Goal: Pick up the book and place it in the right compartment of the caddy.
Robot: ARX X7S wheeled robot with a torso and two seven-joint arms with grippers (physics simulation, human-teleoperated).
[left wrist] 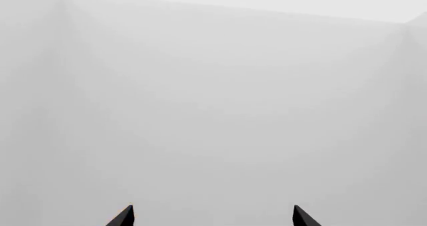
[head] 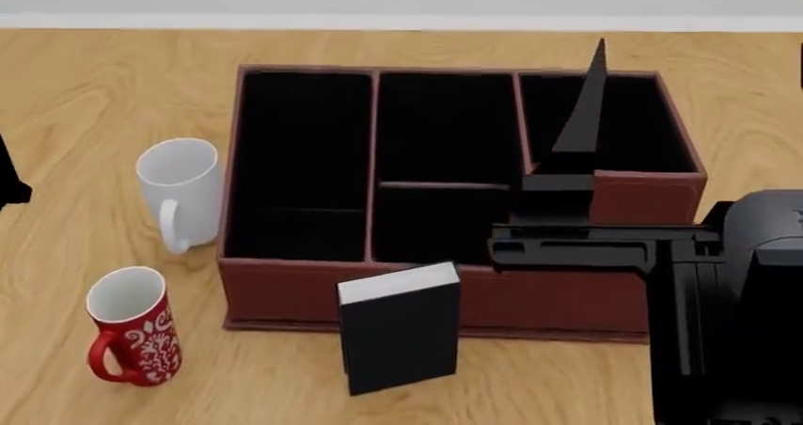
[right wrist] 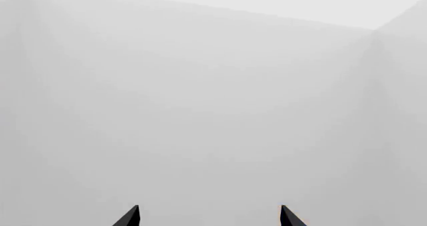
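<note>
The black book [head: 401, 336] with white page edges on top stands upright on the wooden table, against the front wall of the reddish-brown caddy [head: 282, 293]. The right compartment [head: 640, 129] is at the caddy's far right and holds nothing. My right gripper [head: 597, 58] points upward over that compartment; in the right wrist view [right wrist: 208, 217] its fingertips stand wide apart with nothing between them. My left gripper [left wrist: 213, 217] is open and empty, facing grey walls. Only a black bit of the left arm [head: 7, 176] shows at the head view's left edge.
A white mug [head: 179, 185] stands left of the caddy and a red patterned mug [head: 132, 326] in front of it. The right arm's black body [head: 728, 303] fills the lower right, over the caddy's front right corner.
</note>
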